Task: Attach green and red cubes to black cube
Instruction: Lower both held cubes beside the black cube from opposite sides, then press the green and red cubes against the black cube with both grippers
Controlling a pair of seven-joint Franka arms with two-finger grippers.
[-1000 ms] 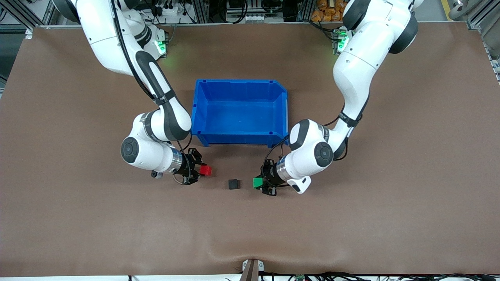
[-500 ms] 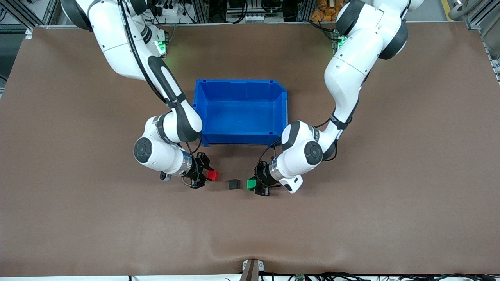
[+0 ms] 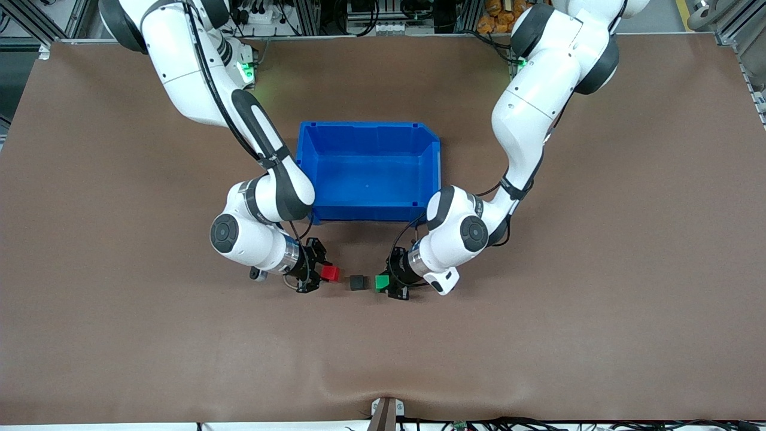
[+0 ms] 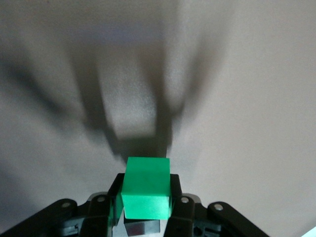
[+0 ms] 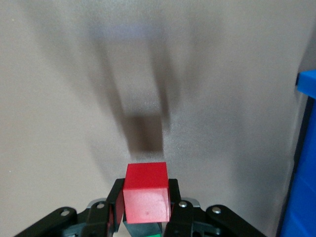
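Flanking the black cube [image 3: 357, 282], wrist views show only red cube [image 5: 146, 192] and green cube [image 4: 146, 187].

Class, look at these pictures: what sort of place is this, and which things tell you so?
Probably a robotics lab or test bench. Two white robot arms work over a brown-covered table with a blue bin, handling a red cube, black cube and green cube; metal framing and cables line the table's edges.

A robotics lab: two white arms [image 3: 239, 120] at a brown-matted table [image 3: 598, 299], aluminium framing [image 3: 736, 30] and cables along its edge.
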